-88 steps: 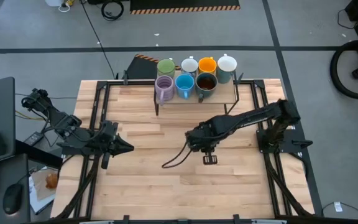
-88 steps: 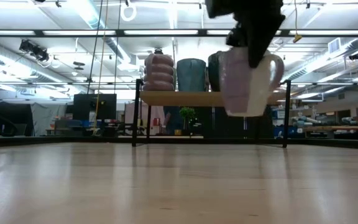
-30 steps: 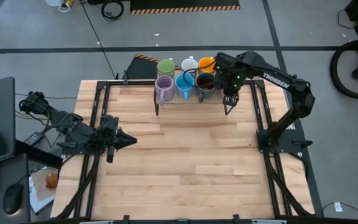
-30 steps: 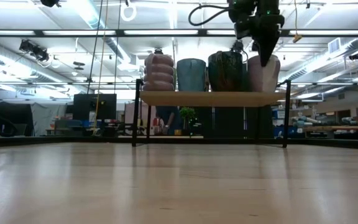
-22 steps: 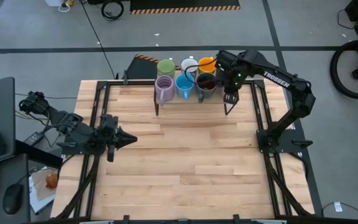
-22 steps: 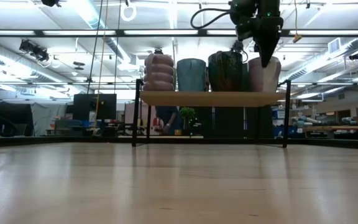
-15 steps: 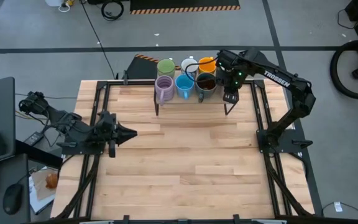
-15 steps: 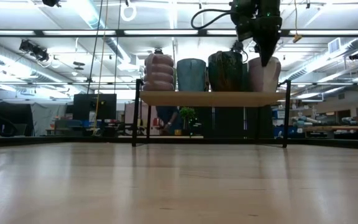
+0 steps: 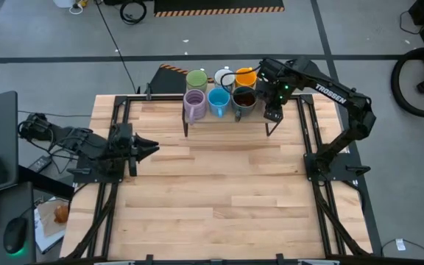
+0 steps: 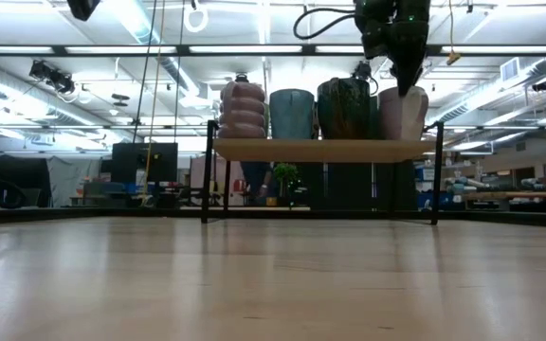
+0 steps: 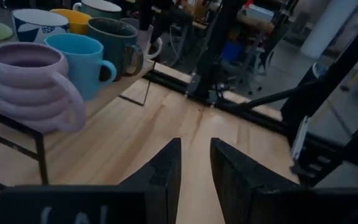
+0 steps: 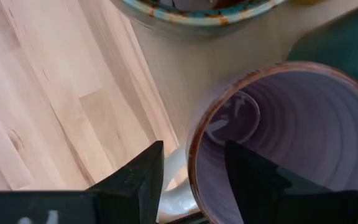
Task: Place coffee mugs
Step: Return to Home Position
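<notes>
Several coffee mugs stand on a small raised wooden shelf (image 10: 320, 150) at the table's far middle, among them a ribbed light purple one (image 9: 194, 103), a blue one (image 9: 218, 99), a dark brown one (image 9: 243, 98), a green one (image 9: 196, 79) and an orange one (image 9: 245, 76). A smooth light purple mug (image 12: 278, 130) stands at the shelf's right end. My right gripper (image 12: 192, 149) is open above it, pointing down, one finger inside the mug and one outside by its handle (image 12: 173, 186). My left gripper (image 11: 196, 146) hovers at the table's left, open by a narrow gap, nothing between its fingers.
Black frame rails (image 9: 116, 125) run along the table's left and right sides. The shelf stands on thin black legs (image 10: 205, 180). Bare wooden tabletop (image 9: 219, 191) spreads over the middle and near part.
My left gripper has gone a little toward the table's far edge and swung toward the shelf. The smooth light purple mug has been set down on the shelf's right end under my right gripper.
</notes>
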{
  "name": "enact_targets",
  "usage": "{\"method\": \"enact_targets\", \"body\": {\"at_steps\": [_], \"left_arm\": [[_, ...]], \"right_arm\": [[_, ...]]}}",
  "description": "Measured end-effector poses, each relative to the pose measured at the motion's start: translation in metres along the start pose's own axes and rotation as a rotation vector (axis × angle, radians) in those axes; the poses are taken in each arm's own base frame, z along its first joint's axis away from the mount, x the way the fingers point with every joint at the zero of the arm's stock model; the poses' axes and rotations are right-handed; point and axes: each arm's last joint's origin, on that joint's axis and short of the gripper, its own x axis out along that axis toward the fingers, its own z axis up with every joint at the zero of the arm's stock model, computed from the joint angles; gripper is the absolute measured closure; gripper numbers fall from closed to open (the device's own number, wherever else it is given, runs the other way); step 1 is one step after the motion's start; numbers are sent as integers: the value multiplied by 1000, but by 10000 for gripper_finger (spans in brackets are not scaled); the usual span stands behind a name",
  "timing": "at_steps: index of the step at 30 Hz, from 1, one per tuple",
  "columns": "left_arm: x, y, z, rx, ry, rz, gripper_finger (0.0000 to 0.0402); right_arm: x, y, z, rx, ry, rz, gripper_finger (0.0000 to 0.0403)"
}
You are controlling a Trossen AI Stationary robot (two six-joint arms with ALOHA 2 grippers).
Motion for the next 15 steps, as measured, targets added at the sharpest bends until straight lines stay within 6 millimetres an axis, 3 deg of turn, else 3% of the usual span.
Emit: {"method": "enact_targets", "body": {"at_steps": [10, 15], "left_arm": [[-5, 9, -1, 74, -1, 29, 313], [-7, 19, -17, 57, -55, 7, 313]], "right_arm": [[-19, 3, -11, 56, -86, -40, 227], [-39, 7, -19, 107, -199, -34, 226]]}}
